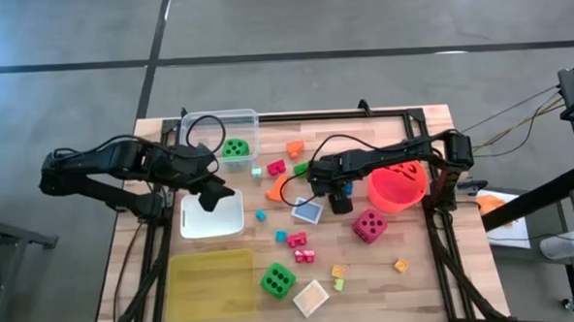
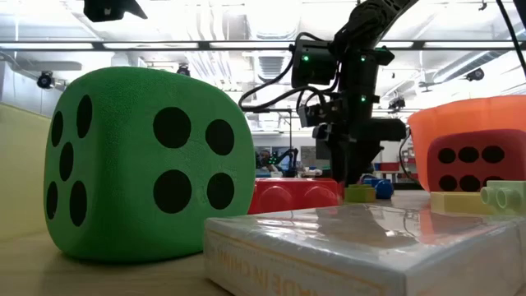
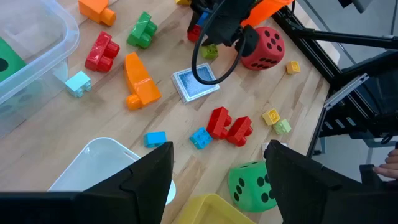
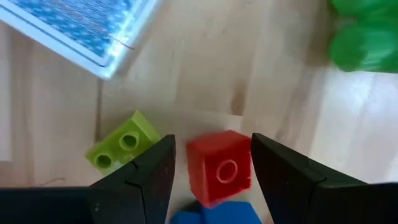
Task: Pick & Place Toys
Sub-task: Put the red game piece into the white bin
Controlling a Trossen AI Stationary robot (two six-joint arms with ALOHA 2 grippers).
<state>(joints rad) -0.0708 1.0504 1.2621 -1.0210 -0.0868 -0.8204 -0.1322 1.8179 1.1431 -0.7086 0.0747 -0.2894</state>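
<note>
— Where is the deep tub (image 1: 220,135)?
— At the table's (image 1: 419,301) back-left corner, with one die (image 1: 235,148) in it. In front of it sits the shallow tray (image 1: 212,221), and the flat tub (image 1: 212,284) fills the front-left corner.
— And the other dice?
— The second die (image 1: 278,280) lies just right of the flat tub, with a card (image 1: 310,298) beside it on its right. The third die (image 1: 369,225) lies in front of the bucket (image 1: 398,187), toward the right edge.
— The middle?
— The middle card (image 1: 308,212), left of the bucket, with small blocks (image 1: 298,241) around it.
</note>
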